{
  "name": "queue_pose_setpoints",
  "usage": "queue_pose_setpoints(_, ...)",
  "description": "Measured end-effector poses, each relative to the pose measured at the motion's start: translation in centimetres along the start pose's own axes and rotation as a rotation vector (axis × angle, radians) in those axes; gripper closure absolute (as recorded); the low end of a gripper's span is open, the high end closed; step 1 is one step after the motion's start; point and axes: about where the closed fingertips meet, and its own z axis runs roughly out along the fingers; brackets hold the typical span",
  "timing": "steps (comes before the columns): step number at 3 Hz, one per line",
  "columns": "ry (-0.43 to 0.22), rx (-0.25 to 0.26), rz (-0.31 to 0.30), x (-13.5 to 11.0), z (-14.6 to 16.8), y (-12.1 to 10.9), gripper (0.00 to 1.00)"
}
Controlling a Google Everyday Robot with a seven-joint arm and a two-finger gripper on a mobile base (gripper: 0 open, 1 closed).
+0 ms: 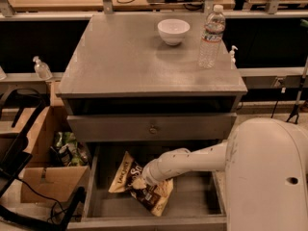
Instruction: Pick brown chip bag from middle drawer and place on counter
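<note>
The brown chip bag (153, 196) lies flat on the grey floor of the open middle drawer (195, 196), left of centre, with a tan edge and white lettering on its left side. My gripper (146, 176) reaches in from the right at the end of the white arm (192, 160) and sits right on top of the bag's middle. The bag rests on the drawer floor. The counter (130, 57) is the broad grey cabinet top above.
A white bowl (173, 31) and a clear water bottle (211, 36) stand at the back right of the counter. A shut drawer front with a round knob (153, 128) overhangs the open drawer. A cardboard box (48, 179) and black cables lie on the floor to the left.
</note>
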Motion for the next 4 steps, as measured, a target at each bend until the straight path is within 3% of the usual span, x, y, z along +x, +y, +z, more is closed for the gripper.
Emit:
queue_pose_setpoints(1, -0.001, -0.005, -0.001, 0.0, 0.1, 0.2, 0.92)
queue_pose_setpoints(2, -0.007, -0.021, -0.004, -0.2, 0.0, 0.6, 1.00)
queue_pose_setpoints(3, -0.009, -0.025, -0.007, -0.4, -0.5, 0.7, 1.00)
queue_pose_setpoints(4, -0.027, -0.062, -0.046, -2.3, -6.1, 2.1, 1.00)
